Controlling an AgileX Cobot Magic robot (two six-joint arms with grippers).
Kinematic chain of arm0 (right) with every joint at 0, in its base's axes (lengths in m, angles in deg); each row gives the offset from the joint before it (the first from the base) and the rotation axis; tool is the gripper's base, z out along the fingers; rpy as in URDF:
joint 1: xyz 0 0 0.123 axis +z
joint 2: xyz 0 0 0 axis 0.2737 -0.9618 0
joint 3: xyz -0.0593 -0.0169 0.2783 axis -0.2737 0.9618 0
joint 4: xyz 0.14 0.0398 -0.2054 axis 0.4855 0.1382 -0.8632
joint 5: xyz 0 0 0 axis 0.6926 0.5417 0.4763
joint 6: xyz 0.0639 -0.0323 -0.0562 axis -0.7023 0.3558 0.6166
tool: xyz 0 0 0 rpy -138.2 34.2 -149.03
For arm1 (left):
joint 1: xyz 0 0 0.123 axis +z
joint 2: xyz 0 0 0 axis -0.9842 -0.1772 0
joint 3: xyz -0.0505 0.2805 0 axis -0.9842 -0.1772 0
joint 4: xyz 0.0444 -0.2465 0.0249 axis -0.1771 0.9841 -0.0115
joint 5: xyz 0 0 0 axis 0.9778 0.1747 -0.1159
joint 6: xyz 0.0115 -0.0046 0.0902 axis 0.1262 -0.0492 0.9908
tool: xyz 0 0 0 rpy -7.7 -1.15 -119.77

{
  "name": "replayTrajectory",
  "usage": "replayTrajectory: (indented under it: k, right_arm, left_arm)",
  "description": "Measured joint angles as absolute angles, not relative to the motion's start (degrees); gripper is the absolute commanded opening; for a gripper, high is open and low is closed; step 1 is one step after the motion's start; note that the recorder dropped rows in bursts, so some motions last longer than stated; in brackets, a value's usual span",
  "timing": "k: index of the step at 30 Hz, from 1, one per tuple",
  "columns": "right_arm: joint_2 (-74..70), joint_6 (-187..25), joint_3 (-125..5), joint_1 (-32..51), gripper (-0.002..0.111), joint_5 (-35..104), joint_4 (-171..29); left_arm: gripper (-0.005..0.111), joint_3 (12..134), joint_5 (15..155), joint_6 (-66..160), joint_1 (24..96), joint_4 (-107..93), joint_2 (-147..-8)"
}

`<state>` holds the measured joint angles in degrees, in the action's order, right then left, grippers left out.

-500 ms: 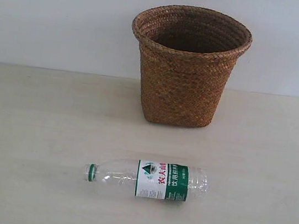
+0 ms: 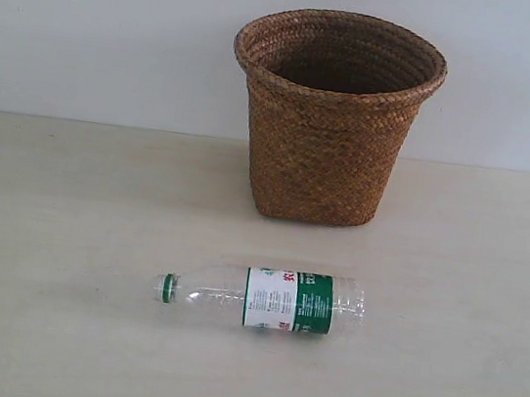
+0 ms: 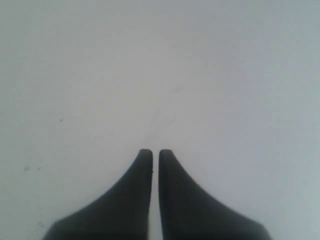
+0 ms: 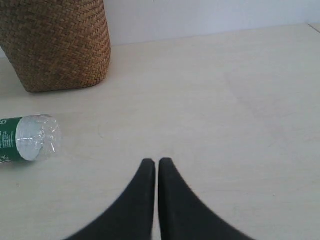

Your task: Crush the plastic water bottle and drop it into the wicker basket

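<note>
A small clear plastic water bottle [image 2: 271,299] is seen lying on its side on the pale wooden table [image 2: 53,228], in the front middle of the exterior view. Its green cap [image 2: 167,288] is pointed to the left of that view and its ribbed bottom to the right. A green-and-white label [image 2: 288,301] with some red characters is wrapped around the middle of its body. The bottle is shown round and whole, not flattened. Behind it, near the plain white wall [image 2: 92,26], a brown woven wicker basket [image 2: 331,119] with a round flared rim is placed upright; its inside is dark, and what it holds cannot be told. The bottle and the basket are set apart, with a strip of bare table between them. The left gripper [image 3: 155,152] is seen in the left wrist view before a plain pale surface; its two dark fingers are brought almost together, only a thin slit is left between them, and nothing is held. The right gripper [image 4: 157,161] is closed in the same way and is also empty; it is positioned over the table, well apart from the bottle, whose clear bottom end is seen near the base of the basket in the right wrist view.
</note>
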<state>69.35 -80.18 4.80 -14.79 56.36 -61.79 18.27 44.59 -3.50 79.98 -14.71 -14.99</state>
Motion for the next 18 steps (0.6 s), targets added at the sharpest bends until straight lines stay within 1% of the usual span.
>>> replayTrajectory:
  k: [8,15,18]
  right_arm:
    - [69.3,-80.2,4.8,-14.8,0.0,56.4,-61.8]
    - [69.3,-80.2,4.8,-14.8,0.0,56.4,-61.8]
    - [69.3,-80.2,4.8,-14.8,0.0,56.4,-61.8]
  left_arm:
    - [0.004,36.1,37.2,-7.9,80.0,-32.7,-36.8]
    - [0.004,44.9,36.9,-8.4,80.0,-46.7,-58.3]
    - [0.004,48.7,38.5,-13.4,80.0,-53.7,-67.5]
